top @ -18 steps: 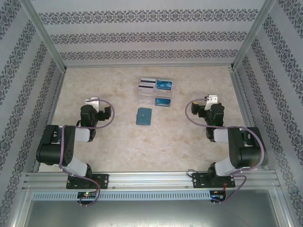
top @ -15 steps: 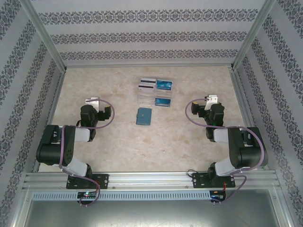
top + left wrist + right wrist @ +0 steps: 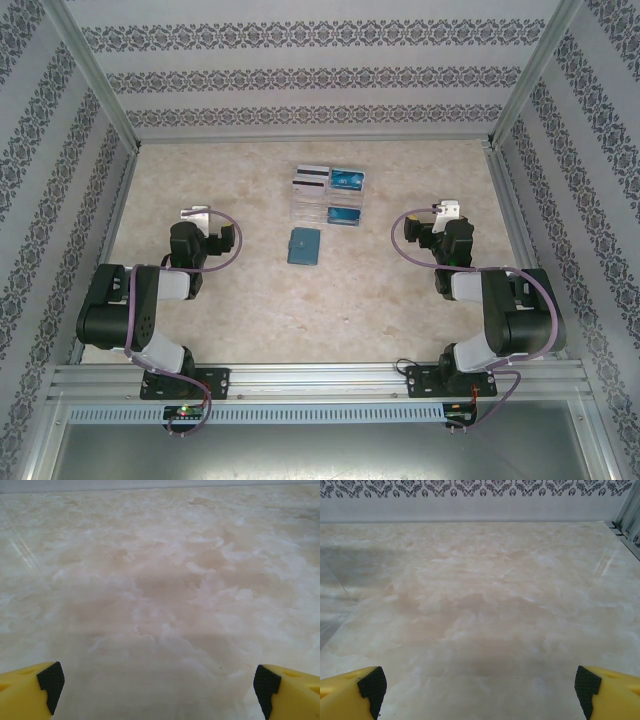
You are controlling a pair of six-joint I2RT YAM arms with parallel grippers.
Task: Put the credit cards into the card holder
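Resting nr tray [image 3: 308,211]: card holder [image 3: 303,246].

You have a pale beige worktop [image 3: 400,290] with a marble pattern before you. Near its middle the teal card holder [image 3: 303,246] lies flat on the surface. Just behind it, toward the far wall, a clear compartmented tray [image 3: 308,208] rests on the worktop. It keeps the credit cards [image 3: 347,179]: blue ones on its right side, white striped ones at the far left.
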